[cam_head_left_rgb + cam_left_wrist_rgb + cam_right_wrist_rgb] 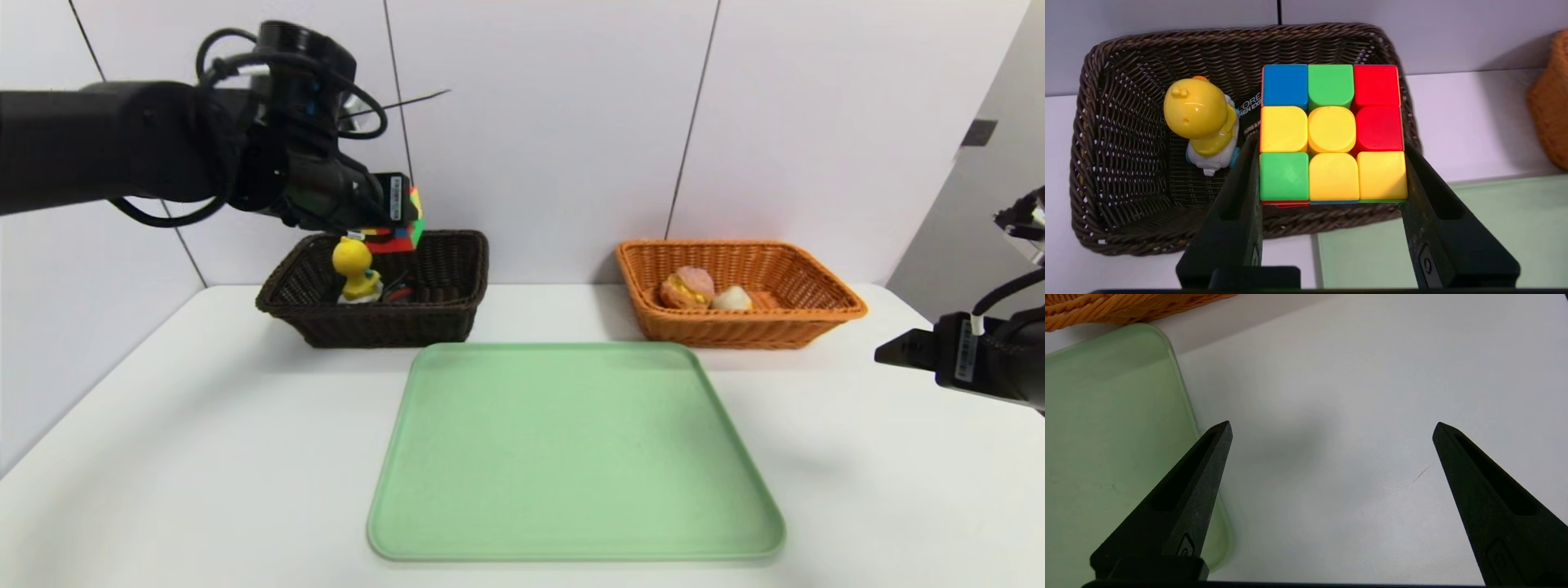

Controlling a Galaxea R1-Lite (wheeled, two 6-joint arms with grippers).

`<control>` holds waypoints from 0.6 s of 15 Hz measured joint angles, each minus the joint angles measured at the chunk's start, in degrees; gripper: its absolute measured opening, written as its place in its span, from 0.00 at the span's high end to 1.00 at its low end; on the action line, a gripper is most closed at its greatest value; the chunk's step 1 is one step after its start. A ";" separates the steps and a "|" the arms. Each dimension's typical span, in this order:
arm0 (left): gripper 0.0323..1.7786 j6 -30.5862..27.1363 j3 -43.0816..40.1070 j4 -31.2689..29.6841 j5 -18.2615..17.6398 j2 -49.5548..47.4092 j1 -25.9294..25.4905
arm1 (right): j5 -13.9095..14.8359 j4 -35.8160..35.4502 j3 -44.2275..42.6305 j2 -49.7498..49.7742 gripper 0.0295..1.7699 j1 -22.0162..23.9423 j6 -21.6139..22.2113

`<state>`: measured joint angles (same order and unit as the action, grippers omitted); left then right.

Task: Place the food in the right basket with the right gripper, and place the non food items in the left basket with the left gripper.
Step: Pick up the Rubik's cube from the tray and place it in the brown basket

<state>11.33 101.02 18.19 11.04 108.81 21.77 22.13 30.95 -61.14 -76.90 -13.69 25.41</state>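
Note:
My left gripper (400,220) hangs over the dark brown left basket (457,306), shut on the multicoloured puzzle cube (1331,132), which its two black fingers (1241,192) clamp from both sides. Inside that basket stands the yellow duck toy (1202,118) on its white-blue car, with the black squeeze tube (1251,112) beside it, mostly hidden by the held cube. The orange right basket (784,322) holds the pinkish-topped bun (687,287) and the pale bun (731,299). My right gripper (1331,428) hovers open above the bare table at the right, holding nothing.
A light green tray (571,449) lies in the middle of the white table (204,457), in front of both baskets. A white panelled wall stands right behind the baskets.

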 joint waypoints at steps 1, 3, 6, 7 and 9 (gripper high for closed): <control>0.48 -0.09 -0.44 -1.35 -0.05 1.88 -0.80 | 0.02 -0.02 -0.09 0.00 0.04 -0.09 -0.07; 0.48 -0.06 -0.76 -3.86 -0.11 5.63 -2.10 | 0.11 -0.09 -0.20 0.00 0.04 -0.33 0.04; 0.48 0.13 -0.76 -5.84 -0.22 9.90 -3.84 | 0.35 0.00 0.00 0.06 0.04 -0.59 0.20; 0.48 0.11 -0.45 -5.92 -0.20 10.84 -3.95 | 0.37 -0.02 0.06 0.06 0.04 -0.59 0.22; 0.48 0.02 0.27 -6.25 -0.28 12.06 -4.02 | 0.37 -0.02 0.13 0.09 0.04 -0.77 0.20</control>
<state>11.35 101.29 11.93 10.76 120.87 17.75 22.49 30.93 -61.00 -76.81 -14.46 25.60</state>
